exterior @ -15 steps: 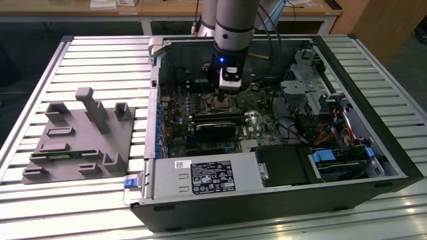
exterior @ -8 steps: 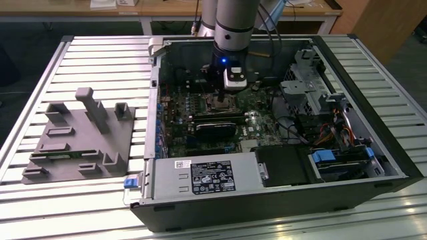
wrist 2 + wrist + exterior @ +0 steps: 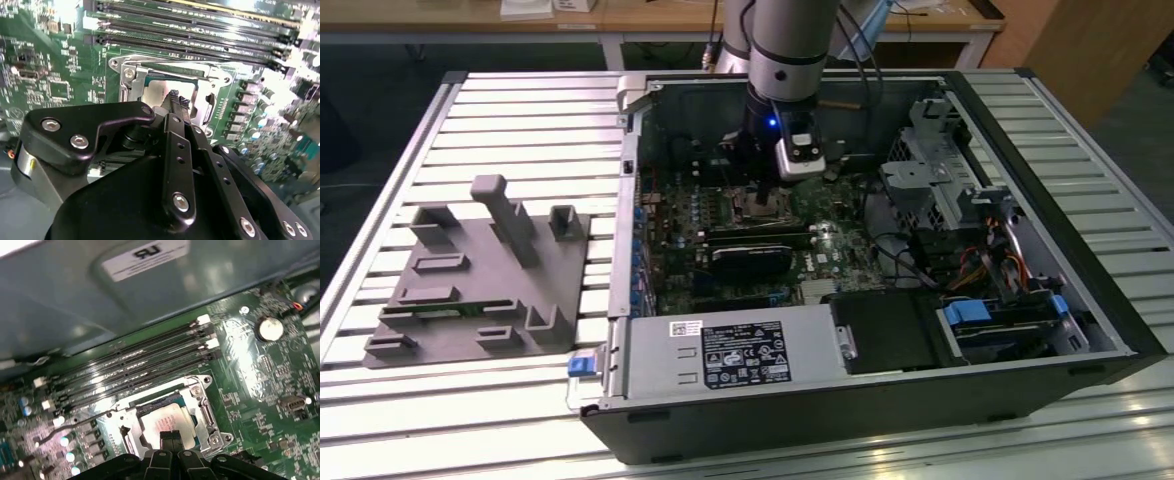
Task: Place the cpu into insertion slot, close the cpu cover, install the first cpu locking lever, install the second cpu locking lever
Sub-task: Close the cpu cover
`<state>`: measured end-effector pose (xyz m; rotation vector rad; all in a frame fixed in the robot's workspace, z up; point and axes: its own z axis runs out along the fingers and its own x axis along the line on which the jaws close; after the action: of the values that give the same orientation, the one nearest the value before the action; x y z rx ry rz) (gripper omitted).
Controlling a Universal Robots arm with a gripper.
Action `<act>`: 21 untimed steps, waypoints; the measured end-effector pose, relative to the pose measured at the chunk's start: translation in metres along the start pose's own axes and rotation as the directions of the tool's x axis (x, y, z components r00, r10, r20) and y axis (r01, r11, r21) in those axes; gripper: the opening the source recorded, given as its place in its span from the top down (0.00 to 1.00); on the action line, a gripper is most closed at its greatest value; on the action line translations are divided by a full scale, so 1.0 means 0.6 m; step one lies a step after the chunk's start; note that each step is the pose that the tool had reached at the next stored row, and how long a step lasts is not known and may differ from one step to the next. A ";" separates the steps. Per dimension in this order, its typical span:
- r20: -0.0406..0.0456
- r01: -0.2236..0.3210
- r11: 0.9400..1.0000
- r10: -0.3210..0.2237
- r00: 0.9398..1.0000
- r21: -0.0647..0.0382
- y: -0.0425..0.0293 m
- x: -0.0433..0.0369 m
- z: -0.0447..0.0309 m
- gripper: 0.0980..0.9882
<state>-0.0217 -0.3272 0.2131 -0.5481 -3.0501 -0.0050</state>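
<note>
Cpu point(image 3: 169, 420) in insertion slot point(image 3: 208, 411), directly beneath end effector point(image 3: 172, 436), tips together.

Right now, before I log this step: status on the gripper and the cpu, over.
Gripper jaws shut, tips at the cpu. Cpu seated in the insertion slot, cpu cover looks down around it. Nothing else over it.

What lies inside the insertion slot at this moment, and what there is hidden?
The cpu lies inside the insertion slot, its pale face showing within the silver rim. The shut gripper covers one edge of it; what is beneath the cpu cannot be seen.
</note>
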 end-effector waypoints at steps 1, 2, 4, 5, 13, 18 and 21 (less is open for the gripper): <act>0.000 0.017 1.000 -0.017 1.000 0.000 0.000 0.000 0.000 0.99; -0.001 0.034 0.999 -0.034 0.999 -0.001 0.000 0.000 0.000 0.99; -0.001 0.067 0.998 -0.067 0.998 -0.001 0.000 0.000 0.000 0.99; -0.002 0.082 0.997 -0.082 0.997 -0.002 0.000 0.000 0.000 0.99; -0.007 0.184 0.983 -0.184 0.983 -0.024 0.000 0.000 0.000 0.99; -0.008 0.241 0.970 -0.242 0.970 -0.035 0.000 0.000 0.001 0.99; 0.002 0.259 0.965 -0.259 0.966 -0.037 -0.001 0.000 0.001 0.99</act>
<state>-0.0217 -0.3278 0.2126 -0.1462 -3.0989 -0.0708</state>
